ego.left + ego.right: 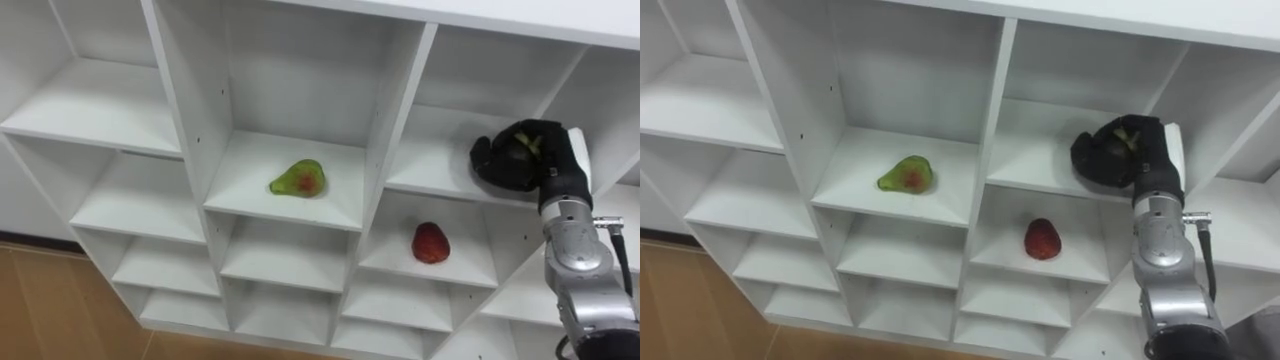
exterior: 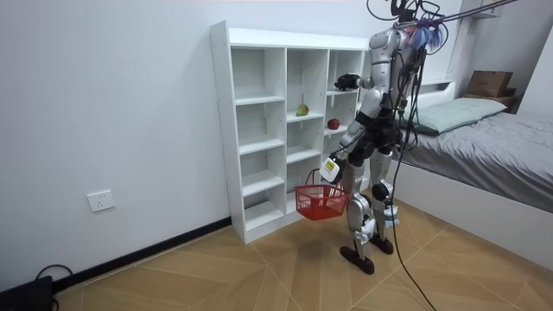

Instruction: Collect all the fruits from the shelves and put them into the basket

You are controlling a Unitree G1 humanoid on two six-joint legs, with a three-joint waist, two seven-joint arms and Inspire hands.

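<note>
Right robot hand (image 1: 520, 158) closed round greenish fruit (image 1: 527, 143) on shelf (image 1: 430, 165); left robot hand (image 2: 331, 165) gripping red basket (image 2: 321, 204).

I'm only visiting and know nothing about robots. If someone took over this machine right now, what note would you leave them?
Right hand: in an upper compartment of the white shelf unit, fingers curled round a greenish thing, probably a fruit.
Left hand: low at its side, carrying the red basket by its handle.
Green pear: lying in the middle compartment. Red fruit: one compartment lower, to the right.
Done: unclear; the basket's contents cannot be made out.
Left: bring out the held thing, then the pear and the red fruit.
</note>
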